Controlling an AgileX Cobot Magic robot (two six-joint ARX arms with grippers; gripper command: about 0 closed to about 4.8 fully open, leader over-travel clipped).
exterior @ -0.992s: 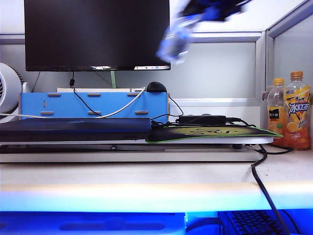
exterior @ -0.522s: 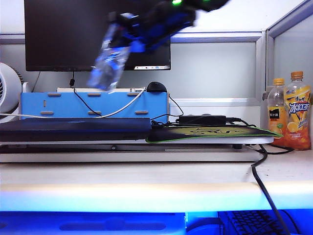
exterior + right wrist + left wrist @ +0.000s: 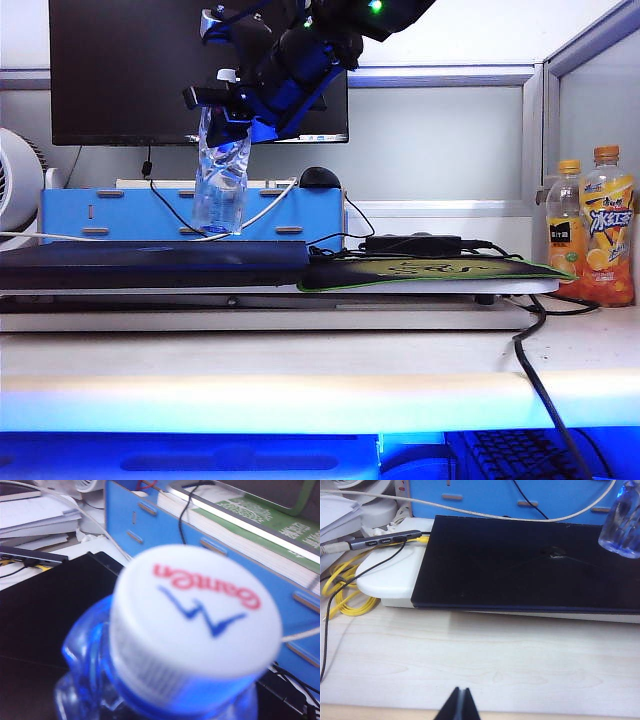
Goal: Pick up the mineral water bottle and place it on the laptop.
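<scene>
Mineral water bottle (image 3: 220, 180) just above the laptop (image 3: 150, 262), monitor (image 3: 130, 70) behind, mouse pad (image 3: 430, 272) right.

Right gripper (image 3: 232, 108) points nearly sideways, jaws clamped high above the desk; left gripper (image 3: 459, 705) sits low, jaws together.

My right gripper (image 3: 228, 100) holds the bottle (image 3: 220, 180): clear, crinkled glossy plastic, ribbed white cap. Laptop (image 3: 530, 565) lid matt; desk (image 3: 480, 665) pale wood-grain.
</scene>
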